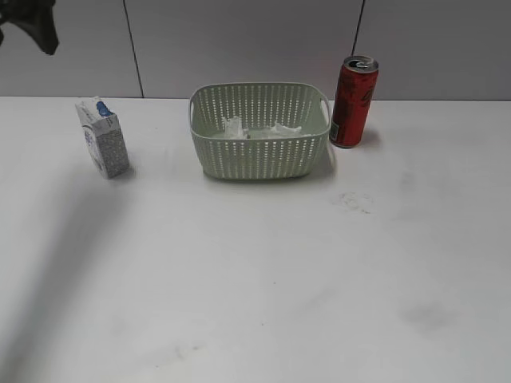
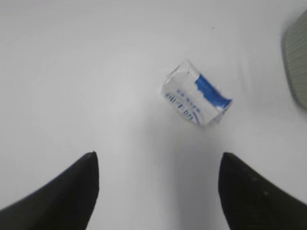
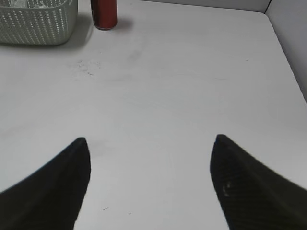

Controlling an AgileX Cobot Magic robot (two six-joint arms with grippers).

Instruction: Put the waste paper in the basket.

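Inside the basket (image 1: pixel 259 155) lies the waste paper (image 1: pixel 259 130).

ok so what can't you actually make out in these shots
- Waste paper, exterior view: the basket wall hides most of it, so the wad count is unclear.
- Carton, left wrist view: print blurred, unreadable.
- Red can, right wrist view: top cut off by the frame edge.
- Basket, left wrist view: only a blurred sliver at the right edge.
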